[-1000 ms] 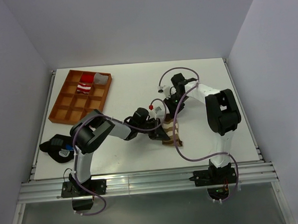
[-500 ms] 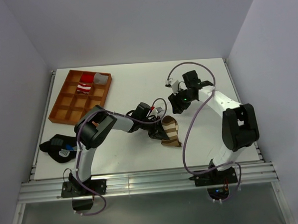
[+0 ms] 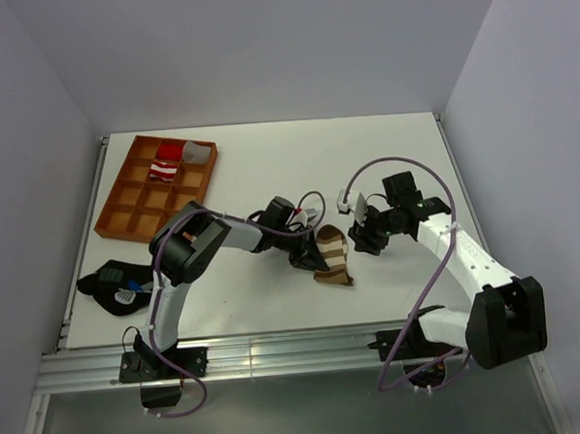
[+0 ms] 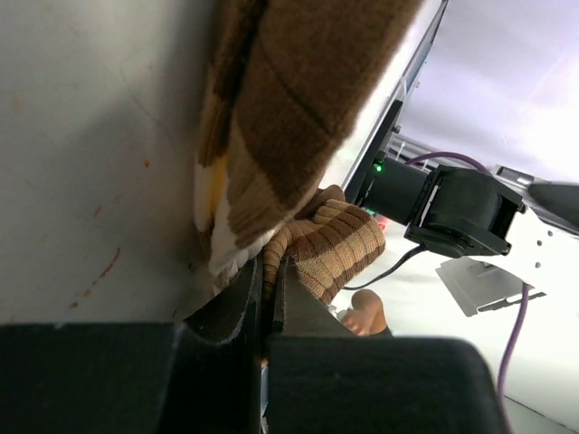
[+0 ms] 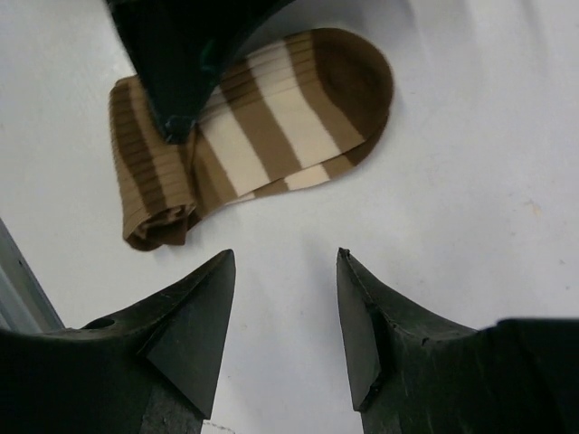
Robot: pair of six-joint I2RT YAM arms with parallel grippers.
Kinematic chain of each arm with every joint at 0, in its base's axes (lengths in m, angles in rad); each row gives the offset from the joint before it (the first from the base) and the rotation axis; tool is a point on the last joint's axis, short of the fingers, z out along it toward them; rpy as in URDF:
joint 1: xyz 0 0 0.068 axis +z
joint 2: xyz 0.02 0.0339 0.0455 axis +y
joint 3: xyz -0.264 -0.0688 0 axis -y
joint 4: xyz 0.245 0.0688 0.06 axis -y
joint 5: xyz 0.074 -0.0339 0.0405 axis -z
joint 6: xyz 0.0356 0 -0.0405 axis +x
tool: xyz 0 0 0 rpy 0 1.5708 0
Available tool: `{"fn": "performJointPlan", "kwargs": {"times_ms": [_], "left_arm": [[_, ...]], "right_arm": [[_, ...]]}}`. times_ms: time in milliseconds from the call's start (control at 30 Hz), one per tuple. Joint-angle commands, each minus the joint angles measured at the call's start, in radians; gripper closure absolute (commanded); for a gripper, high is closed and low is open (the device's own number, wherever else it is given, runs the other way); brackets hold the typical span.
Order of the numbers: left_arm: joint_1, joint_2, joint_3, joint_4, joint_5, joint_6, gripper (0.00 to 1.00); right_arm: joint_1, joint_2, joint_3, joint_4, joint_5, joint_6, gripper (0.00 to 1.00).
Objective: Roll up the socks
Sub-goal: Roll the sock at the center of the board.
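Observation:
The brown-and-tan striped sock lies partly folded on the white table near the middle. My left gripper is shut on its ribbed cuff; in the left wrist view the cuff fabric is pinched between the closed jaws of the left gripper. My right gripper hovers just right of the sock, open and holding nothing. In the right wrist view the sock lies beyond the right gripper, apart from it. The red-and-white sock sits in the orange tray at the back left.
A black lump with a blue spot lies at the table's left edge, near the left arm's base. A grey piece rests in the tray's far corner. The right arm's purple cable loops above the table.
My right gripper has opened, drawn back from the brown sock and swung to its right. The left gripper stays shut on the cuff, and the sock has shifted slightly.

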Motion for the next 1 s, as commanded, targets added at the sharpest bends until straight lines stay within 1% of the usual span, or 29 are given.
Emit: {"fn": "performJointPlan", "kwargs": {"times_ms": [0, 67, 100, 200, 300, 333, 467, 800, 967], "left_arm": [[-0.013, 0.103, -0.048, -0.217, -0.155, 0.076, 1.0], [-0.013, 0.103, -0.043, -0.217, -0.155, 0.078, 1.0], [-0.013, 0.104, -0.042, -0.243, -0.155, 0.076, 1.0], [-0.013, 0.104, -0.039, -0.253, -0.156, 0.078, 1.0], [-0.013, 0.106, -0.039, -0.26, -0.156, 0.079, 1.0], [-0.013, 0.104, -0.039, -0.257, -0.158, 0.079, 1.0], [-0.013, 0.107, -0.045, -0.254, -0.158, 0.078, 1.0], [-0.011, 0.112, -0.033, -0.263, -0.15, 0.082, 1.0], [-0.011, 0.103, -0.039, -0.26, -0.147, 0.085, 1.0]], "right_arm": [[0.021, -0.045, -0.045, -0.057, -0.064, -0.155, 0.44], [0.029, -0.059, -0.06, -0.066, -0.081, -0.178, 0.42], [0.046, -0.057, -0.074, -0.071, -0.083, -0.192, 0.42], [0.084, -0.052, -0.091, -0.086, -0.085, -0.214, 0.4], [0.158, -0.055, -0.111, -0.068, -0.059, -0.194, 0.39], [0.199, -0.069, -0.119, -0.057, -0.045, -0.182, 0.39], [0.288, -0.092, -0.14, -0.022, -0.009, -0.146, 0.37], [0.398, -0.045, -0.2, 0.095, 0.086, -0.094, 0.38], [0.412, -0.013, -0.228, 0.158, 0.129, -0.08, 0.4]]}}
